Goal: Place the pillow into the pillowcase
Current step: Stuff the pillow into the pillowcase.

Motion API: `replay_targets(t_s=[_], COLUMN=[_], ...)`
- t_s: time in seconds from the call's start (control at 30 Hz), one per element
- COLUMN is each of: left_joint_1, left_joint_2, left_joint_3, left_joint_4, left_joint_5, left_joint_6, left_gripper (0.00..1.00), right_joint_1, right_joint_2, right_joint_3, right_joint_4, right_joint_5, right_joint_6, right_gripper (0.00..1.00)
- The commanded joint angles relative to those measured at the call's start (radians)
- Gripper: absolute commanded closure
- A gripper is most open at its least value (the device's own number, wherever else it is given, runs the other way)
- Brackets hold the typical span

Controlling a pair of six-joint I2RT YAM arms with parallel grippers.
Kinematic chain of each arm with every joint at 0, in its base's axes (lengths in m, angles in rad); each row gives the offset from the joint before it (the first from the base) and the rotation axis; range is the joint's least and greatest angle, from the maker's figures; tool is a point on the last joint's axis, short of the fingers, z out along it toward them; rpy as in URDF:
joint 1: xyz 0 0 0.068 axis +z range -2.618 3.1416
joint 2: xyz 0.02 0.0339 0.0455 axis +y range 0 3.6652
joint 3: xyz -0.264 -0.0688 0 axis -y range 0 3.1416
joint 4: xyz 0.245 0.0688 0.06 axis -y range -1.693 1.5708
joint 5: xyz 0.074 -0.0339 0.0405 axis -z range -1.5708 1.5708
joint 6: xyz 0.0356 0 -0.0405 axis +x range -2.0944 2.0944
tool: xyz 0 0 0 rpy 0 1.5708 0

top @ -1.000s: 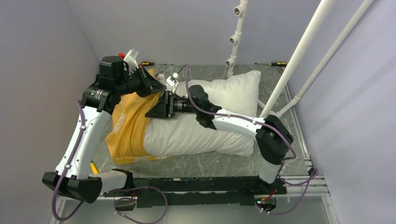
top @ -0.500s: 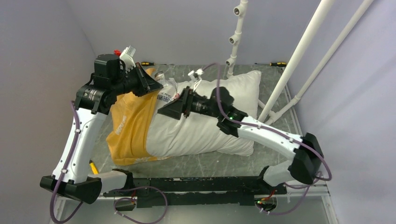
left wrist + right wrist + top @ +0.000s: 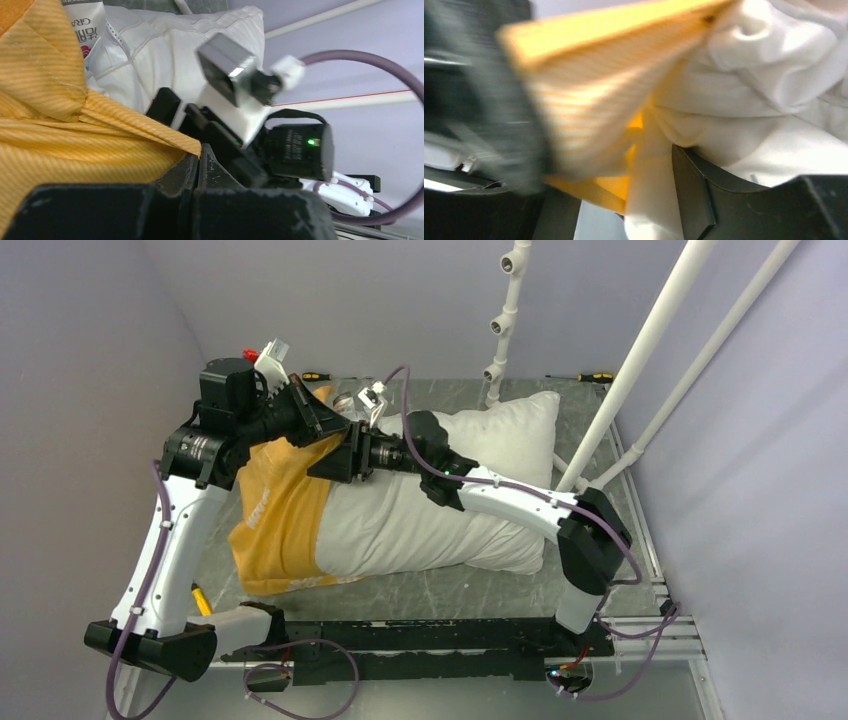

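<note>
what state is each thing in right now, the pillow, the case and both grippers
pillow: left end inside the pillowcase, most of it outside
pillowcase: bunched over the pillow's left end, edge lifted
left gripper: jaws shut on the pillowcase edge
right gripper: jaws apart at the pillowcase mouth, white and orange fabric between them

Grey table [image 3: 450, 588], 2 tools at far edge: left screwdriver [image 3: 314, 375], right screwdriver [image 3: 597, 377]. White pipes [image 3: 640, 360] on rt side.
</note>
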Motion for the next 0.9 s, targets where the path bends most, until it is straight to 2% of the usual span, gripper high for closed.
replay_targets(t_s=[0.0, 0.07, 0.1, 0.17, 0.2, 0.23, 0.27, 0.3, 0.33, 0.37, 0.43, 0.53, 0.63, 0.77, 0.87], left_joint_1=[-0.02, -0.02, -0.02, -0.02, -0.02, -0.02, -0.02, -0.02, -0.02, -0.02, -0.02, -0.02, -0.02, -0.02, -0.023], left_joint_2=[-0.049, -0.048, -0.048, -0.041, -0.035, -0.028, -0.019, -0.009, 0.001, 0.009, 0.016, -0.037, -0.052, -0.024, -0.048], left_joint_3=[0.039, 0.041, 0.038, 0.035, 0.035, 0.04, 0.05, 0.067, 0.096, 0.126, 0.207, 0.257, 0.263, 0.21, 0.118], left_joint_4=[0.114, 0.117, 0.124, 0.132, 0.132, 0.126, 0.112, 0.078, 0.024, -0.064, -0.196, -0.276, -0.301, -0.354, -0.282], left_joint_5=[0.104, 0.097, 0.097, 0.094, 0.098, 0.104, 0.109, 0.103, 0.077, 0.037, -0.099, -0.292, -0.256, -0.179, -0.168], left_joint_6=[-0.035, -0.035, -0.035, -0.033, -0.027, -0.014, 0.003, 0.036, 0.072, 0.113, 0.186, 0.259, 0.338, 0.416, 0.421], left_gripper=[1.0, 1.0, 1.0, 1.0, 1.0, 0.95, 0.88, 0.75, 0.55, 0.4, 0.26, 0.08, 0.07, 0.19, 0.21], right_joint_1=[0.019, 0.027, 0.03, 0.036, 0.037, 0.037, 0.034, 0.028, 0.018, 0.003, -0.034, -0.106, -0.176, -0.202, -0.202], right_joint_2=[0.033, 0.026, 0.023, 0.019, 0.017, 0.016, 0.007, -0.003, -0.012, -0.019, -0.027, -0.044, -0.038, -0.024, -0.007], right_joint_3=[0.032, 0.004, -0.01, -0.031, -0.029, -0.022, -0.014, -0.007, -0.003, 0.006, 0.026, 0.034, 0.065, 0.141, 0.201], right_joint_4=[0.077, 0.09, 0.106, 0.144, 0.141, 0.125, 0.102, 0.089, 0.09, 0.093, 0.073, 0.064, 0.076, 0.073, 0.06], right_joint_5=[-0.043, -0.034, -0.031, -0.037, -0.04, -0.038, -0.03, -0.02, -0.017, -0.02, -0.022, -0.025, -0.067, -0.099, -0.106], right_joint_6=[0.047, 0.052, 0.062, 0.077, 0.075, 0.068, 0.065, 0.063, 0.068, 0.08, 0.103, 0.165, 0.229, 0.292, 0.335], right_gripper=[0.36, 0.38, 0.45, 0.63, 0.76, 0.91, 1.0, 1.0, 1.0, 1.0, 1.0, 1.0, 1.0, 1.0, 1.0])
